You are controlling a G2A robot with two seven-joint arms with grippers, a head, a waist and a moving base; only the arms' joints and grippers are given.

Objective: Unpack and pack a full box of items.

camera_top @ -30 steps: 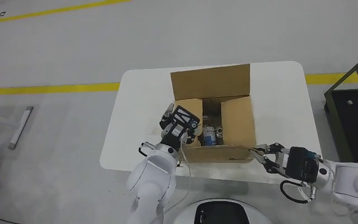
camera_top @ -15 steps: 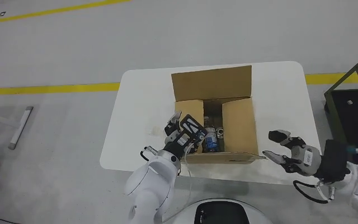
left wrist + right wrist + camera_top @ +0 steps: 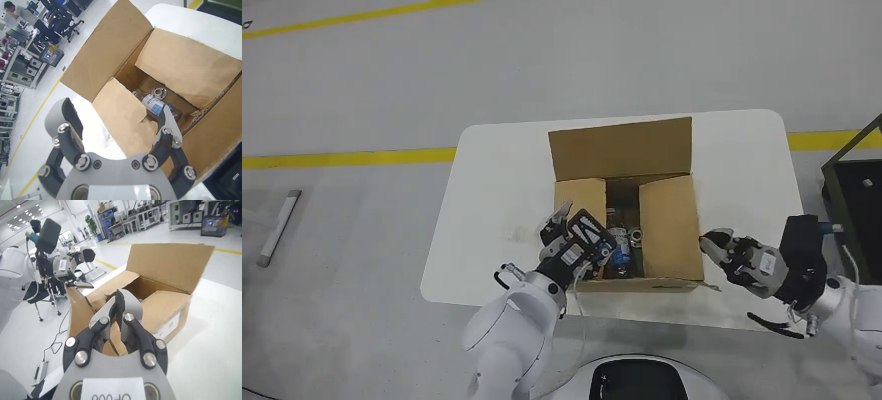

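A brown cardboard box (image 3: 622, 150) stands open on the white table (image 3: 502, 200). A clear bottle with a blue-and-white label (image 3: 154, 105) lies on the box floor next to a round metal flange (image 3: 159, 92). My left gripper (image 3: 115, 105) is open and hovers over the box's torn left flap near the front corner; it is also seen from the top (image 3: 572, 235) and from across the box (image 3: 88, 271). My right gripper (image 3: 118, 294) is shut at the outer edge of the right flap (image 3: 712, 245). I cannot tell whether it touches the cardboard.
A dark green rack (image 3: 852, 200) stands off the table's right edge. A grey bar (image 3: 277, 225) lies on the floor at the far left. Bare table shows to the left of the box and behind its right side.
The right gripper left the box's front right corner, swung out with fingers spread, then came back to the right flap's edge and shut. The left gripper shifted slightly toward the front.
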